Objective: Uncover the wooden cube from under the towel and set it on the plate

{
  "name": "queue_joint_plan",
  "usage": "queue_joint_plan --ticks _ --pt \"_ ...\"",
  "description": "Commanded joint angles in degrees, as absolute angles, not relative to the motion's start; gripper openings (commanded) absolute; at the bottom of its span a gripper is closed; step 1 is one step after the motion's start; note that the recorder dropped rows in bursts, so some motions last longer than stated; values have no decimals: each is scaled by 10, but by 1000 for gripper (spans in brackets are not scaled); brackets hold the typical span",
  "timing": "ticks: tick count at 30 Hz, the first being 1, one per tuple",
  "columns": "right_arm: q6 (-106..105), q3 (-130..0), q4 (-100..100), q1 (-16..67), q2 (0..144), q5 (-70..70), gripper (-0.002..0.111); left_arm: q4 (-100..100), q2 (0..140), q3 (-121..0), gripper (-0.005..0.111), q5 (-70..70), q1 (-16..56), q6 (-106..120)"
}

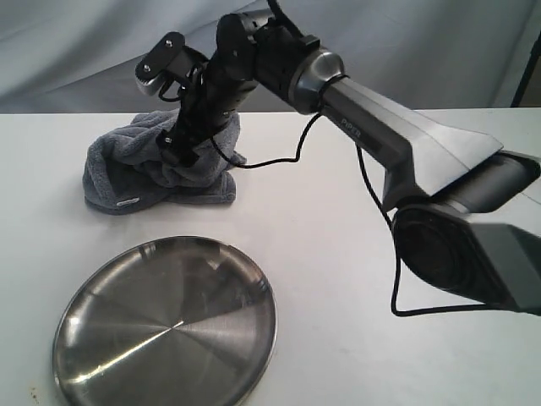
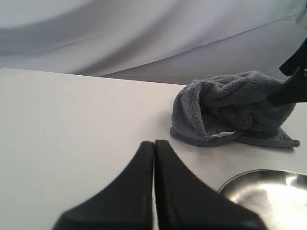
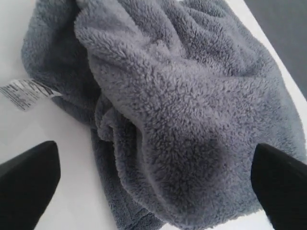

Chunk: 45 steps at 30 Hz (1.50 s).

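Right wrist view: the right gripper point(image 3: 153, 184) has its jaws spread wide, one on each side of a raised fold of the towel point(image 3: 182, 96). Whether the jaws touch the cloth cannot be told. The white tag point(image 3: 26, 93) lies at the towel's edge, outside the gap between the jaws.

Exterior view: the right gripper point(image 1: 182, 150) points down into the top of the towel point(image 1: 127, 173), which sits bunched in a heap on the desk point(image 1: 338, 254). The cube is not visible in any view. The plate point(image 1: 169, 330) lies flat on the desk, on the camera side of the right jaws and apart from the towel.

Left wrist view: the left gripper point(image 2: 154, 143) has its jaws pressed together with nothing between them. The towel point(image 2: 225, 103) lies ahead of these jaws, off to one side and well apart. The plate point(image 2: 268, 191) lies near them.
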<state>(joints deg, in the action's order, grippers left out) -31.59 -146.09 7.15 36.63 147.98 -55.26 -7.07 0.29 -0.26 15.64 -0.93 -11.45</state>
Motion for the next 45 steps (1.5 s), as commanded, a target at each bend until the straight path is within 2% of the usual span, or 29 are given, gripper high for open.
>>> queue_joint_plan --ticks 1,6,8,10,15,20,34,45 --pt "-311 -1460 46 370 1500 -519 105 -66 0 0 2 152 -10 -117" --pt "-311 -1460 44 370 1516 -497 100 -66 0 0 2 152 -10 -117" --pt "-311 -1460 31 370 1522 -493 92 -66 0 0 2 152 -10 -117" --pt "-311 -1460 23 370 1524 -493 79 -66 0 0 2 152 -10 -117" --pt "-311 -1460 29 370 1523 -503 37 -66 0 0 2 152 -10 -117" --pt "-310 -1460 30 370 1523 -518 0 -66 0 0 2 152 -10 -117" --pt "-311 -1460 -16 370 1441 -628 0 -66 0 0 2 152 -10 -117" --pt "-275 -1460 -142 370 1382 -687 0 -66 0 0 2 152 -10 -117"
